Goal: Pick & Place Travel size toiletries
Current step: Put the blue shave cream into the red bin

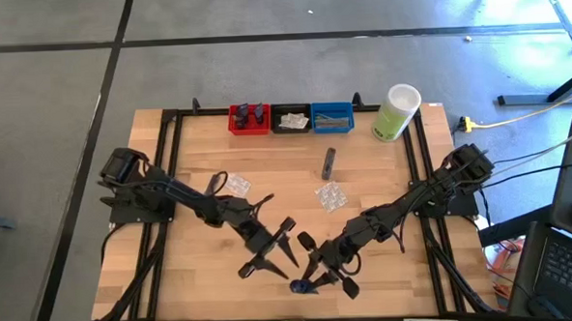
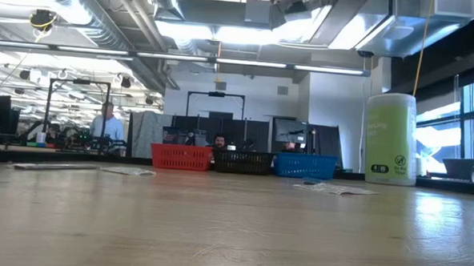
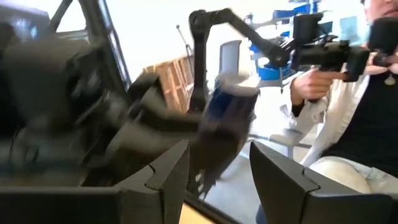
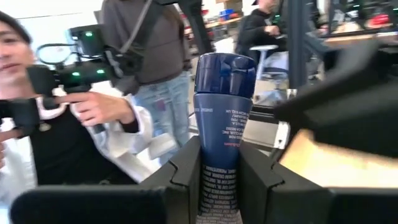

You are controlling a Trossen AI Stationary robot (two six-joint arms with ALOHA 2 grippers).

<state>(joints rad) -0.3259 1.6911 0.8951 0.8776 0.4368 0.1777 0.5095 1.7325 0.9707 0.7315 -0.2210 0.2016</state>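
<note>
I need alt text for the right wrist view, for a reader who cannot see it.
The right tool grips a navy tube, cap pointing up. Behind it a person holds a handheld device; other people stand farther back.

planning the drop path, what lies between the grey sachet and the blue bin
Only bare table: in the high view, nothing sits between the grey sachet and the blue bin.

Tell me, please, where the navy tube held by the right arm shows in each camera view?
High view: navy tube at the near table edge, in the right hand.
Low view: not in it.
Left wrist view: blurred blue shape beyond the left hand.
Right wrist view: upright, clamped mid-picture.
Shared landmark: the right hand gripping it.
</note>
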